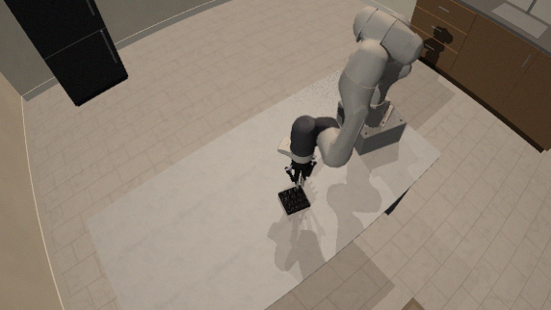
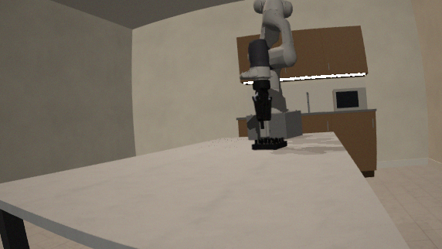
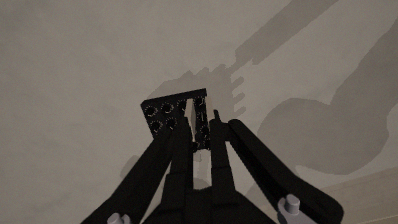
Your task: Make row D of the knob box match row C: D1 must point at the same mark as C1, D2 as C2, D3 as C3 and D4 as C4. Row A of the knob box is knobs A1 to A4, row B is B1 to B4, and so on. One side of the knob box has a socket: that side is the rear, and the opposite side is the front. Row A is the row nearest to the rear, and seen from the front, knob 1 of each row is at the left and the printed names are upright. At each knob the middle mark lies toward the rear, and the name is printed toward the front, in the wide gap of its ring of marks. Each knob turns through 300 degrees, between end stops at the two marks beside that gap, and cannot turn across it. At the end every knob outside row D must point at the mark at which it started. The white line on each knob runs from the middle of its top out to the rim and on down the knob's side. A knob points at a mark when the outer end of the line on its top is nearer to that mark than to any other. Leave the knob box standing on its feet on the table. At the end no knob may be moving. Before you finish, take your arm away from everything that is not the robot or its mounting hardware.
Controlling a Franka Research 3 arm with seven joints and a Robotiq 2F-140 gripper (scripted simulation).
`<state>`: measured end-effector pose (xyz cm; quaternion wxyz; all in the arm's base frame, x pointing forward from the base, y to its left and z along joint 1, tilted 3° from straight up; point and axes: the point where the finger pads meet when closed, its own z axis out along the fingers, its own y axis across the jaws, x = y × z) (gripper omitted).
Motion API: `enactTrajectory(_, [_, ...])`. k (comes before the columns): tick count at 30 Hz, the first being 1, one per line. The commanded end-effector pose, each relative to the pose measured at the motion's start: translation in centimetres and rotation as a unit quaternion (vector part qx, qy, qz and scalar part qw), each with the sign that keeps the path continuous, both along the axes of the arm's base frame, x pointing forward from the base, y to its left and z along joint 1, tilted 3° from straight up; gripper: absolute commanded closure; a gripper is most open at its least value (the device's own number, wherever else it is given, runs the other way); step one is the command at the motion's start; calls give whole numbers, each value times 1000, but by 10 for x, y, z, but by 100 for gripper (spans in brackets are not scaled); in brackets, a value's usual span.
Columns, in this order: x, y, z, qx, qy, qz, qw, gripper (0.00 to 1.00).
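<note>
The black knob box (image 1: 294, 200) (image 2: 269, 144) (image 3: 165, 117) stands on its feet on the white table (image 1: 193, 231) (image 2: 193, 185) (image 3: 75, 75), near the table's right side. My gripper (image 1: 299, 183) (image 2: 262, 125) (image 3: 200, 106) points straight down and hangs a short way above the box, over its right part in the wrist view. Its fingers stand close together with a narrow gap, and nothing is between them. The fingers hide some knobs on that side. The knob lines and printed names are too small to read.
The robot's grey base block (image 1: 380, 135) (image 2: 287, 124) stands on the table behind the box. Brown cabinets (image 1: 491, 53) line the far wall and a black fridge (image 1: 72, 43) stands across the floor.
</note>
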<state>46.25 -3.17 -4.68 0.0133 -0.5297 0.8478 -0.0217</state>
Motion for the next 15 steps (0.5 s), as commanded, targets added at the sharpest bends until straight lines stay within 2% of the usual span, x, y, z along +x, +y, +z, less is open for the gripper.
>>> enactTrajectory(1, [1,0,0,0,-2,1,1000,88])
enactTrajectory(15, [3,1,0,0,-2,1,1000,88])
